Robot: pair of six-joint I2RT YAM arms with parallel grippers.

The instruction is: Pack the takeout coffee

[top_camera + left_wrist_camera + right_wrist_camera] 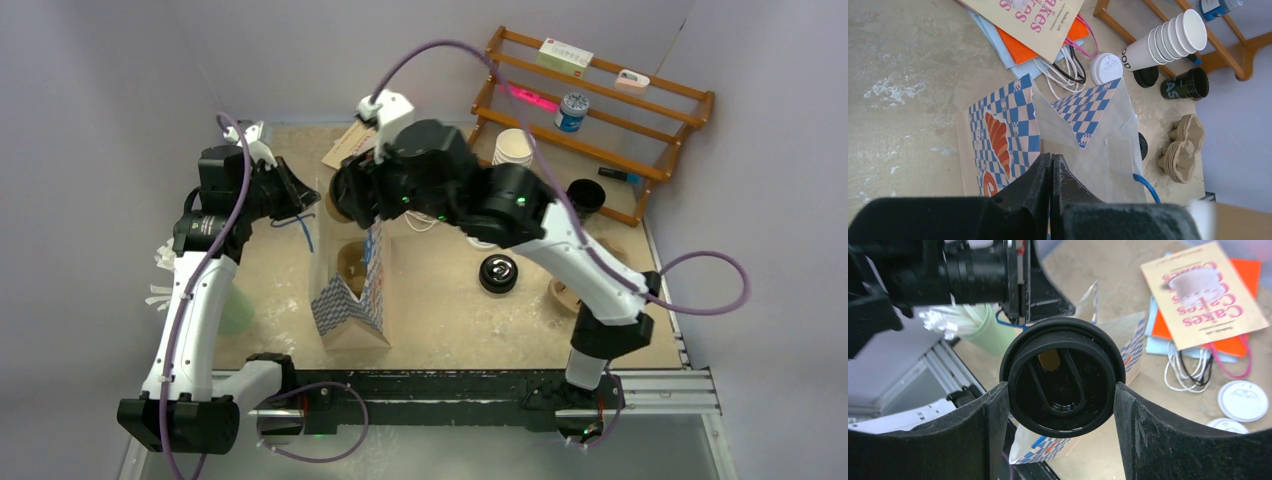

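Observation:
My right gripper (1060, 392) is shut on a black takeout coffee cup with a black lid (1063, 365), its fingers pressing the cup's two sides. In the top view that gripper (345, 200) hangs over the open mouth of an upright blue-checked paper bag (350, 295). My left gripper (1051, 160) is shut on the bag's blue handle (1148, 184) at the rim, beside the bag's left far corner (305, 200). Something brown lies inside the bag. A lidless black cup (1188, 84) stands upright by the rack. No cup with a white lid on it shows.
A stack of white cups (513, 147) and a wooden rack (600, 100) stand at the back right. A black lid (498, 272), loose white lids (1243, 400), cardboard carriers (1183, 147), flat bags (1203, 290) and a green cup of stirrers (235, 310) lie around.

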